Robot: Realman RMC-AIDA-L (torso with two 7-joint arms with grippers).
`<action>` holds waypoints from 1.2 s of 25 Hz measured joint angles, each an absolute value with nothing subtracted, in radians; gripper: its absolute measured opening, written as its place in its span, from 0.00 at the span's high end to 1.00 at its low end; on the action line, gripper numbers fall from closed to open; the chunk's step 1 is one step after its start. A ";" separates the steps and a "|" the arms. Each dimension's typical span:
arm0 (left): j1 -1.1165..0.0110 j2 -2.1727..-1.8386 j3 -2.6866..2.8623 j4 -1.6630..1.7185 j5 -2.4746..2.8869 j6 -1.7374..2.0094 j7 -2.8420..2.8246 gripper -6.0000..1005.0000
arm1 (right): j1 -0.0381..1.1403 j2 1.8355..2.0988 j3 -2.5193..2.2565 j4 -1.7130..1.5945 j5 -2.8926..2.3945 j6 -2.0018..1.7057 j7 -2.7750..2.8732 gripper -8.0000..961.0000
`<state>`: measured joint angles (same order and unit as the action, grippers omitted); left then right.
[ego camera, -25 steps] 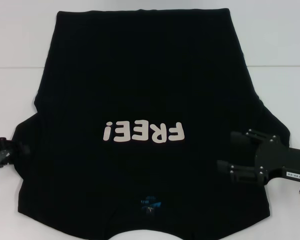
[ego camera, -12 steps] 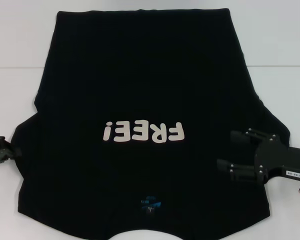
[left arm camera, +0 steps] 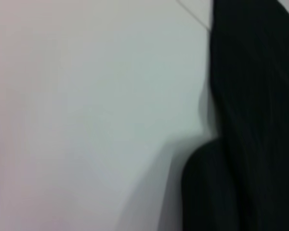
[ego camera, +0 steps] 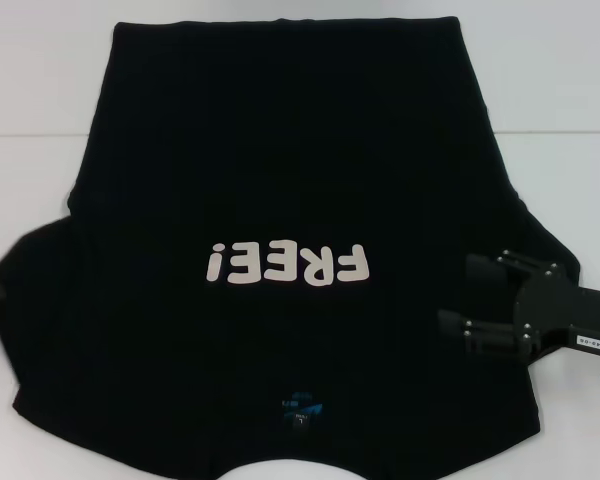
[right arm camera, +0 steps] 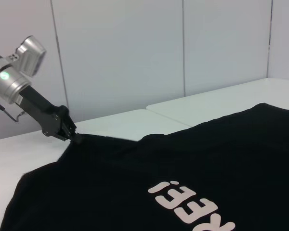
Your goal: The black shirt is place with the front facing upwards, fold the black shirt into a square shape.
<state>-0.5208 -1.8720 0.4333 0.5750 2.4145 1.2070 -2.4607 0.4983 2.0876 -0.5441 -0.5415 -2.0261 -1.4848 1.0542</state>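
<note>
**Left pincer (right arm camera: 73, 137) pinching the left sleeve tip of the black shirt (ego camera: 280, 200); right pincer (ego camera: 475, 300) spread wide above the right sleeve.**

Left pincer at 9 o'clock, closed on cloth at the sleeve tip, seen plainly only from the right wrist; almost hidden at the head view's edge. Right pincer at 4 o'clock, fingers (ego camera: 485, 338) wide apart, not gripping. Shirt spread front up over the white bench (ego camera: 570, 90), collar at 6 o'clock, "FREE!" lettering (ego camera: 286, 265) central. For a clean sleeve fold, probably best: firm pinch, cloth taut and low, straight carry toward centre. Left wrist view: only a shirt edge against the bench.
</note>
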 joint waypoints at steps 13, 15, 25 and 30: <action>-0.473 -1.865 0.388 0.627 2.416 1.205 -2.463 0.99 | 0.493 2.088 -0.541 -0.541 -2.026 -1.485 1.050 0.05; -0.470 -1.866 0.381 0.627 2.416 1.205 -2.464 0.99 | 0.493 2.088 -0.541 -0.541 -2.026 -1.485 1.049 0.05; -0.461 -1.874 0.359 0.618 2.413 1.211 -2.463 0.98 | 0.493 2.089 -0.540 -0.541 -2.026 -1.485 1.047 0.05; -0.464 -1.880 0.340 0.627 2.345 1.235 -2.413 0.98 | 0.492 2.089 -0.540 -0.541 -2.026 -1.485 1.047 0.05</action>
<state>-0.4640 -1.8797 0.3400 0.6267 2.3449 1.2349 -2.4131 0.4925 2.0893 -0.5399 -0.5411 -2.0264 -1.4848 1.0471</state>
